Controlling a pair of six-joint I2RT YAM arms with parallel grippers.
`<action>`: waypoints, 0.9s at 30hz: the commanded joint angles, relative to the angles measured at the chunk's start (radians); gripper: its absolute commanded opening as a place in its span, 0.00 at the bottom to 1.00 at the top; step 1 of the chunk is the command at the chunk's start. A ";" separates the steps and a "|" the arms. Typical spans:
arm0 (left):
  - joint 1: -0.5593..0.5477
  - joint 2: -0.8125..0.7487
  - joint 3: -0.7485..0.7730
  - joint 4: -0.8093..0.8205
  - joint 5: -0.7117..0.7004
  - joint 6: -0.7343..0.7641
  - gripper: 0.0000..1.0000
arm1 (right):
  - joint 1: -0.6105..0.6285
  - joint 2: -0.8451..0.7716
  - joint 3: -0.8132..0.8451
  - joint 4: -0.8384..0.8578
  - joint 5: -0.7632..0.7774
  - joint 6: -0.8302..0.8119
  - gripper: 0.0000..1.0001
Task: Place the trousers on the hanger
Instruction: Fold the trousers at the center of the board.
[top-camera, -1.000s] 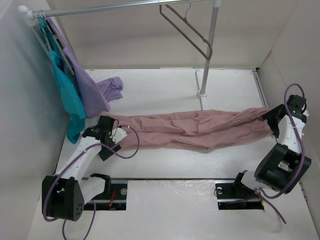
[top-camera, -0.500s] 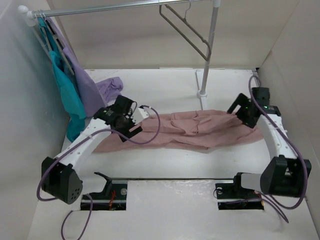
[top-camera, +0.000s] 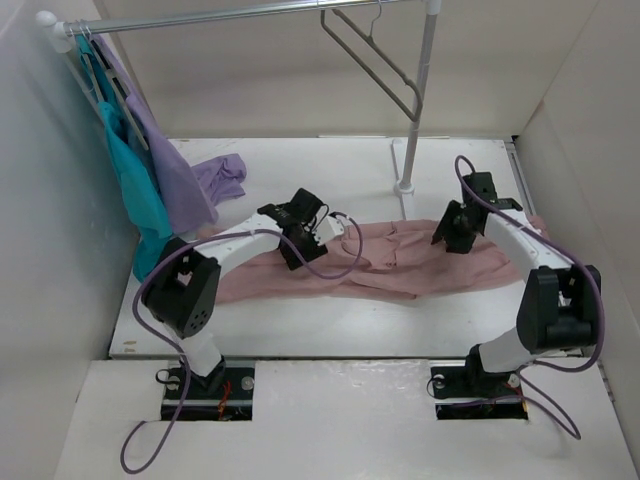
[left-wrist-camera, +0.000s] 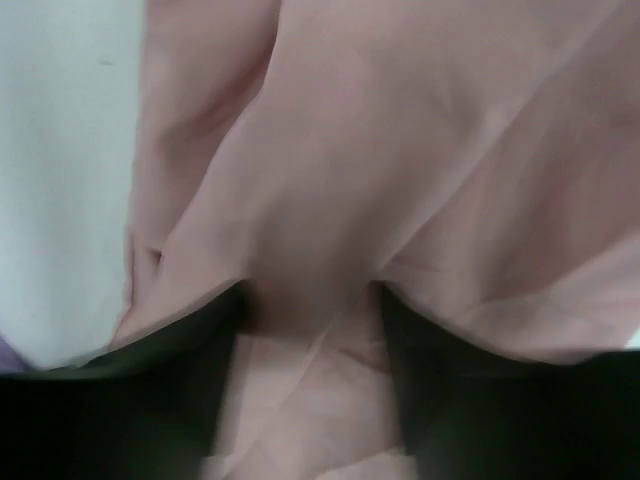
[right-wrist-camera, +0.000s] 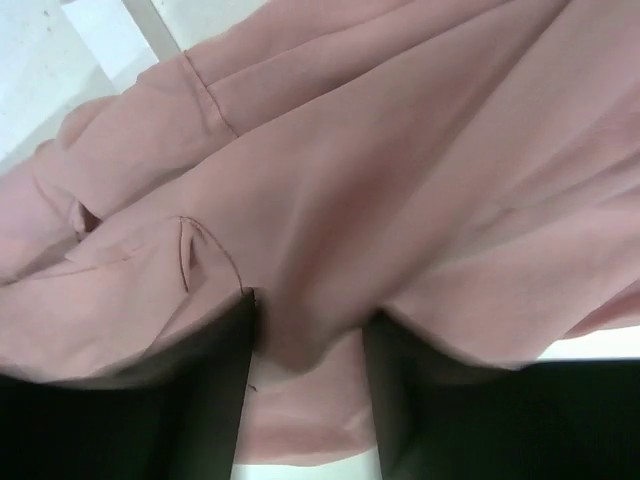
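The dusty-pink trousers (top-camera: 400, 268) lie across the middle of the table, their ends stretched out toward the sides. My left gripper (top-camera: 300, 238) is closing on a fold of the trousers (left-wrist-camera: 400, 150) left of centre; the fabric bunches between its fingers (left-wrist-camera: 305, 340). My right gripper (top-camera: 453, 232) is closing on a fold of the trousers (right-wrist-camera: 400, 150) right of centre, cloth in its gap (right-wrist-camera: 308, 340). The grey-taupe hanger (top-camera: 375, 60) hangs by its hook from the rail at the back, above and between both grippers.
A metal rail (top-camera: 250, 12) runs along the top, held by an upright pole (top-camera: 420, 100) whose foot (top-camera: 404, 187) stands just behind the trousers. A teal garment (top-camera: 135, 190) and a lilac garment (top-camera: 175, 165) hang at the left. White walls enclose the table.
Both grippers have moved inward from the table's sides toward the centre, while the trousers still lie stretched out across the table.
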 joint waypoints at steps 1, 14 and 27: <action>-0.003 0.033 0.070 0.027 0.038 -0.013 0.36 | -0.021 0.025 0.086 0.031 -0.008 0.006 0.35; 0.065 0.173 0.194 0.017 -0.109 -0.153 0.00 | -0.053 0.322 0.384 0.017 -0.045 -0.012 0.00; 0.117 0.253 0.354 0.007 -0.219 -0.277 0.74 | -0.082 0.433 0.566 0.007 0.013 -0.066 0.64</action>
